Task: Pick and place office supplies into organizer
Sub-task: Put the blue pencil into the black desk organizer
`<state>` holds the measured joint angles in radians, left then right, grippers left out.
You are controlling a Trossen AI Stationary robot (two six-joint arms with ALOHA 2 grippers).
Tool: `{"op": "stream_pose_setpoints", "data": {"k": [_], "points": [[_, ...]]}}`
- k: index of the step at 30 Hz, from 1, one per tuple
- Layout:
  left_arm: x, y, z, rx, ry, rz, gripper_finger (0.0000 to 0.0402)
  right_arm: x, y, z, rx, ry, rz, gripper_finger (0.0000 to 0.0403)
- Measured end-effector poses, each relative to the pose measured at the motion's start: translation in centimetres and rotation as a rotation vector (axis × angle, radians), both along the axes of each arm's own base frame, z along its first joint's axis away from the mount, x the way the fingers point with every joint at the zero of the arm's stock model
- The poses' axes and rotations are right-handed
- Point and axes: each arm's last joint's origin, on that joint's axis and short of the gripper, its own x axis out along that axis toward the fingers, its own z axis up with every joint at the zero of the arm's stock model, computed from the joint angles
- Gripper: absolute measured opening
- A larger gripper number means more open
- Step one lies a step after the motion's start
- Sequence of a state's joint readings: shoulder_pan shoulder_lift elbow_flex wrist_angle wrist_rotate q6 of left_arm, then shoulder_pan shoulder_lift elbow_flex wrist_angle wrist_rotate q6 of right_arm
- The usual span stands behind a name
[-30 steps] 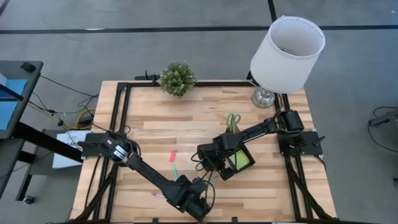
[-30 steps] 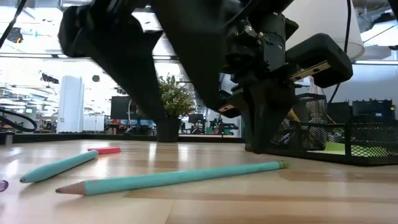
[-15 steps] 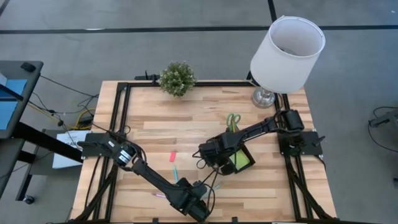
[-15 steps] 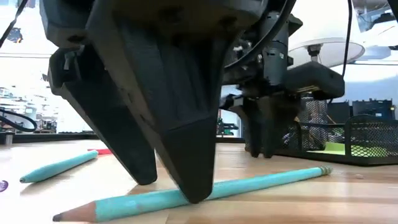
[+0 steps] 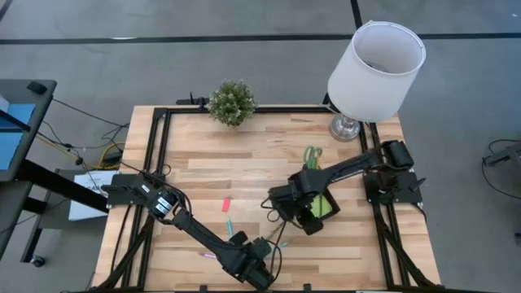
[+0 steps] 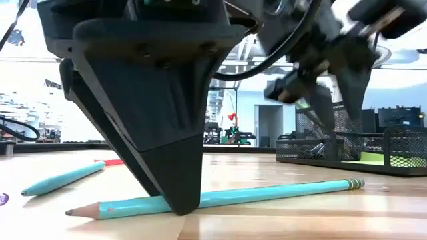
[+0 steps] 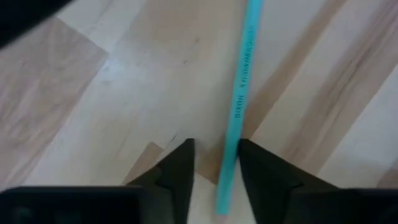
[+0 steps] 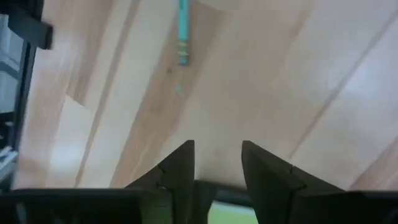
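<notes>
Two dark arms are seen over a pale wooden desk (image 5: 244,175) of jointed planks, framed by black rails. At the desk's 12 o'clock edge a small potted plant (image 5: 232,102) with bushy green leaves is found, and at 1 o'clock a lamp (image 5: 374,61) with a broad white drum shade on a silvery base.

Toward 6 o'clock the left claw (image 7: 216,177) is lowered onto a long teal pencil (image 6: 227,197) with a bare wood tip. In the left wrist view the pencil (image 7: 239,106) is seen lying between the two dark wedge-shaped fingers, which stand close on either side of it; whether they already press it cannot be told. In the low view most of the scene is blocked by this claw, its tip resting at the pencil on the desk.

Toward 4 o'clock the right claw (image 5: 295,203) is held just beside the organizer (image 5: 319,207), a black wire-mesh tray with a lime-green pad (image 5: 322,205) inside and green-handled scissors (image 5: 309,156) at its far end. Its fingers (image 8: 180,168) are parted with nothing between them.

Near the desk's middle a small pink eraser (image 5: 226,203) lies flat, and a short teal pen (image 6: 60,179) is found between it and the left claw.
</notes>
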<state>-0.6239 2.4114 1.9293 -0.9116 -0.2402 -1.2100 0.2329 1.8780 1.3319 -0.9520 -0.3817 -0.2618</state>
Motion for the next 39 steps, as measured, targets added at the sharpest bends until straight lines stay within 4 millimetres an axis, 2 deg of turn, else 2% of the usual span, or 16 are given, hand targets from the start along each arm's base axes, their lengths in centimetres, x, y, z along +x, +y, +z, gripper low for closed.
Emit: {"op": "stream_pose_setpoints", "data": {"k": [2, 5, 9, 13, 17, 23, 27, 32, 39], "points": [[0.1, 0.0, -0.1, 0.001, -0.004, -0.006, 0.0084, -0.4, 1.3, 0.6, -0.016, -0.051, 0.056, 0.0128], [0.5, 0.3, -0.1, -0.006, -0.011, -0.001, 0.0051, -0.6, 3.8, 0.5, -0.037, -0.112, 0.128, 0.0132], [0.9, 0.8, -0.1, -0.022, -0.015, 0.009, 0.0022, -0.5, 6.2, -1.2, -0.167, -0.164, 0.139, 0.0148], [1.1, 0.8, -0.1, -0.037, -0.018, 0.000, 0.0014, 0.4, 7.5, -2.6, -0.173, -0.221, 0.071, 0.0165], [1.1, 0.8, -0.1, -0.049, -0.009, -0.020, 0.0023, 0.9, 7.6, -3.5, -0.259, -0.268, 0.052, 0.0170], [1.1, 0.8, -0.1, -0.067, 0.004, -0.027, 0.0026, 0.4, 7.0, -4.0, -0.224, -0.142, 0.022, 0.0160], [1.1, 0.7, -0.1, -0.070, 0.006, -0.027, 0.0022, -0.1, 8.0, -4.0, -0.217, -0.145, 0.051, 0.0151], [1.1, 0.7, -0.1, -0.071, 0.006, -0.027, 0.0022, 0.3, 9.0, -4.1, -0.191, -0.219, 0.058, 0.0141], [1.0, 0.7, -0.1, -0.077, 0.010, -0.028, 0.0024, 0.3, 7.9, -4.2, -0.237, -0.181, 0.038, 0.0120]]}}
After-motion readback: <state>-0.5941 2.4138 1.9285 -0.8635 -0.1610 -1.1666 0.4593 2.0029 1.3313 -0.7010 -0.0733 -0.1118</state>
